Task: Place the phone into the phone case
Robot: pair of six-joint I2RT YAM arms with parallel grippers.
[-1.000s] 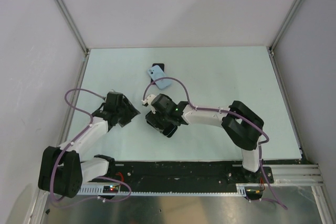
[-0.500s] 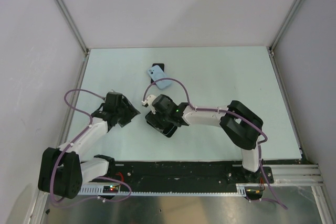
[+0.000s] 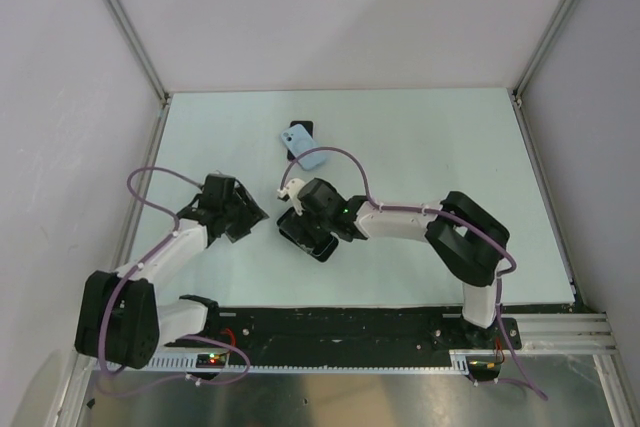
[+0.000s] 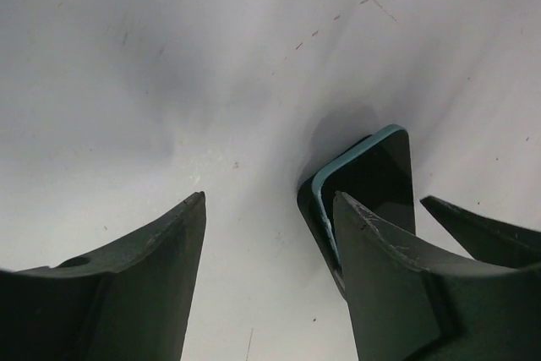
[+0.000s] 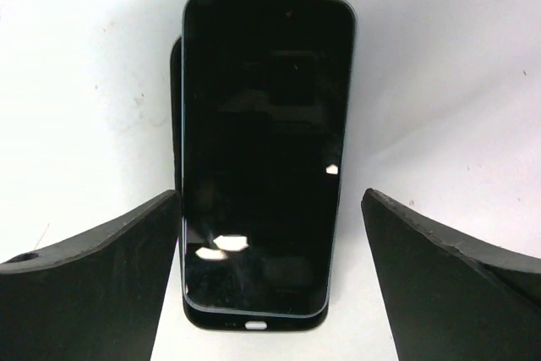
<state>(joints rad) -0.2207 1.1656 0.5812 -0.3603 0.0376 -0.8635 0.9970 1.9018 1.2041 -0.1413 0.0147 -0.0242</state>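
1. Right wrist: the phone (image 5: 266,150) lies screen up on the phone case (image 5: 176,116), whose dark rim shows along the left side and at the near end; the right gripper (image 5: 270,200) stands wide, one finger on each side, neither touching; judgement: the phone looks laid on rather than pressed home; the step calls for squaring its edges to the rim, then pressing down evenly, corner by corner, rather than squeezing the sides.
2. Left wrist: the left gripper (image 4: 269,200) is parted, with table (image 4: 169,57) and an edge of the phone and case showing between its fingers; one teal-edged corner of the phone shows beyond the finger at the right of this view; the rest is cut off; a further dark finger at the frame's edge is probably the other arm's.
3. Top external: both grippers sit close together near the table's middle; the phone is largely hidden under the right one, so seating depth cannot be judged; a light blue slab (image 3: 310,155) overlapping a small black item (image 3: 301,129) lies further back, apart; what they are is unclear.
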